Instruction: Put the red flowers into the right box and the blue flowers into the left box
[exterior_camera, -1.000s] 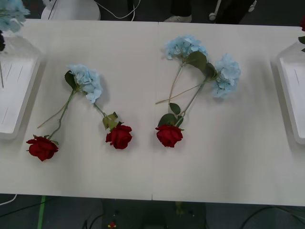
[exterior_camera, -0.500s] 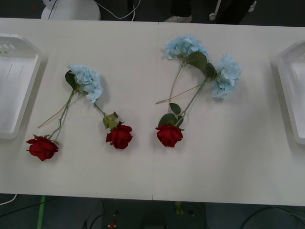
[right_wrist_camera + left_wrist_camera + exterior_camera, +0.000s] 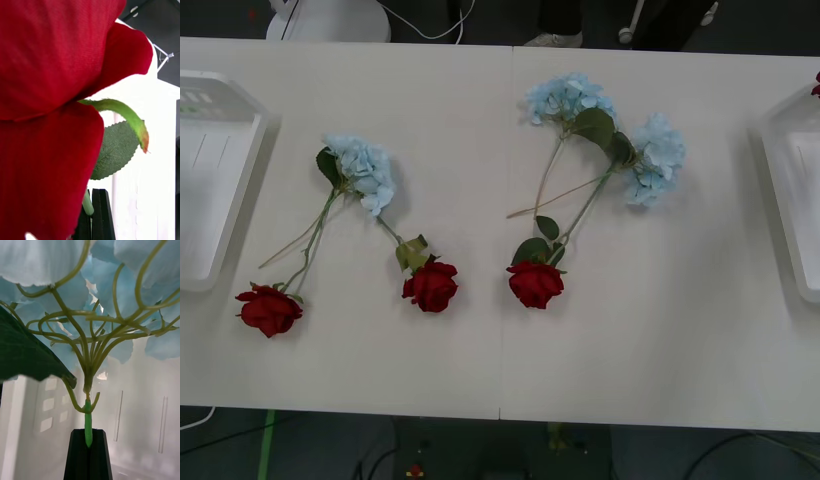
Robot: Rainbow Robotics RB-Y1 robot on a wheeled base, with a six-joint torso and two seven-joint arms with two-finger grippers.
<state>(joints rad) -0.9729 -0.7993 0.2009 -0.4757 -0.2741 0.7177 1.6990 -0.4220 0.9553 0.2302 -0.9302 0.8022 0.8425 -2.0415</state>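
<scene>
My left pincer point(image 3: 88, 450) is clamped shut on the thin green stem of a blue flower point(image 3: 112, 296), the pale cluster fanned out just above the black fingers with a broad dark leaf point(image 3: 26, 352) beside it. Behind the bloom I see white ribbed plastic, which I take to be the left box point(image 3: 220, 180), so I judge this arm is holding its flower over that tray. My right pincer point(image 3: 92, 213) is likewise closed on a stem, carrying a red rose point(image 3: 48, 112) whose petals crowd the lens; a green leaf point(image 3: 114, 150) hangs under it and the white wall of the right box point(image 3: 790, 200) stands just beyond.

I read both arms as being at the drop-off step, each with one flower above its own box. The next move calls for lowering each bloom inside the rim and then releasing, with the long stems lying within the trays, not draped over an edge.

On the counter point(image 3: 660, 340) three red roses point(image 3: 433, 286) and three blue clusters point(image 3: 361, 170) are left to sort. Their stems cross: the middle pair of blue clusters overlaps the stem of the rose point(image 3: 535, 283) below them, and the left cluster lies over two rose stems, so those picks will need care not to drag a neighbour along.
</scene>
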